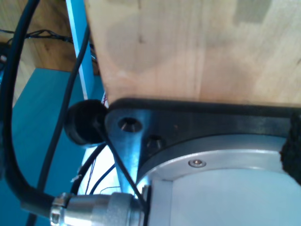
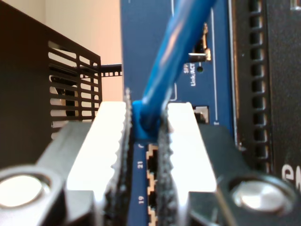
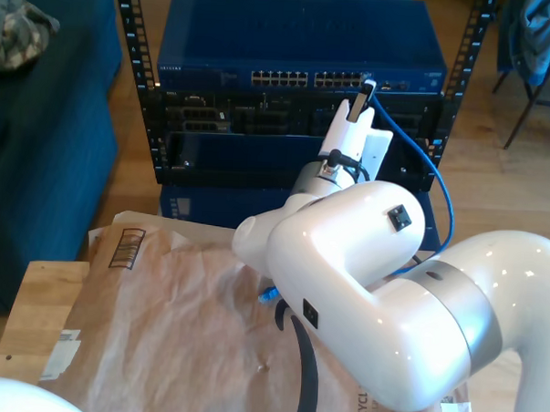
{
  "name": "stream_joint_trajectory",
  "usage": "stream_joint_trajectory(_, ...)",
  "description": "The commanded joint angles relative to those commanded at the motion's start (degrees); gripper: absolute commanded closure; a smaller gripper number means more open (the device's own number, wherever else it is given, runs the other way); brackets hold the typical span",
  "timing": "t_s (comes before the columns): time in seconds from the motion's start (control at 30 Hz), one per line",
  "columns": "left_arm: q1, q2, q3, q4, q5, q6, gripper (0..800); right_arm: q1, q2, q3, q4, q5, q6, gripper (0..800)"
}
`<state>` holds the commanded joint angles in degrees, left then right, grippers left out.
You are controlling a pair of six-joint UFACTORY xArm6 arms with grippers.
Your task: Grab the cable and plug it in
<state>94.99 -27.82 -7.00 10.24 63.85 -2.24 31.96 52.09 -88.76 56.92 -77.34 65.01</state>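
The blue cable (image 2: 175, 49) runs between the white fingers of my second gripper (image 2: 146, 115), which is shut on its blue plug end. The plug sits against the face of the blue network switch (image 2: 141, 52), just above the ports (image 2: 155, 162) marked 19 and 21. In the exterior view my second gripper (image 3: 359, 100) is at the right-hand ports of the switch (image 3: 301, 38). From there the cable (image 3: 446, 200) loops down the exterior view's right, and its other plug (image 3: 267, 295) lies on the brown paper.
Black rack units (image 3: 233, 122) sit under the switch between perforated rails (image 3: 135, 63). Brown paper (image 3: 170, 311) covers the wooden table (image 3: 24, 314). A blue couch (image 3: 40, 141) fills the exterior view's left. The first wrist view faces a wooden board (image 1: 197, 47), a black plate (image 1: 197, 122) and black cables (image 1: 19, 141).
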Motion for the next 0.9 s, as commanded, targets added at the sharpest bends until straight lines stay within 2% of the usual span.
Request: stream_joint_trajectory(0.9, 0.0, 0.0, 0.0, 0.0, 0.0, 0.0, 0, -0.6, 0.1, 0.7, -0.8, 1.2, -0.1, 800)
